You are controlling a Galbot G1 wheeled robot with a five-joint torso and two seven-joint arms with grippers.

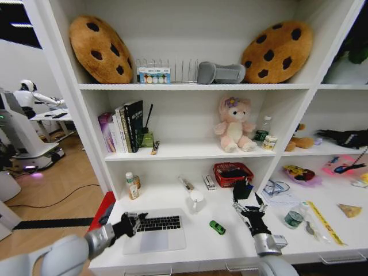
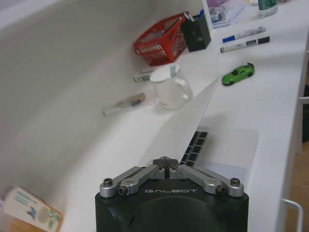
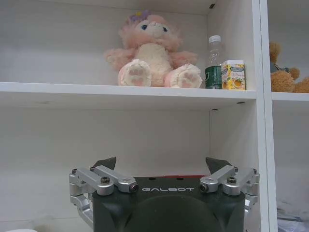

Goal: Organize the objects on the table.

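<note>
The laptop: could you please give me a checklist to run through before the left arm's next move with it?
1. Left gripper shut on the laptop lid: ok.
2. Keyboard free of objects: ok.
3. Green toy car apart from the laptop: ok.
4. White mug clear of the lid's swing: ok.
5. Right gripper open, away from the laptop: ok.
</note>
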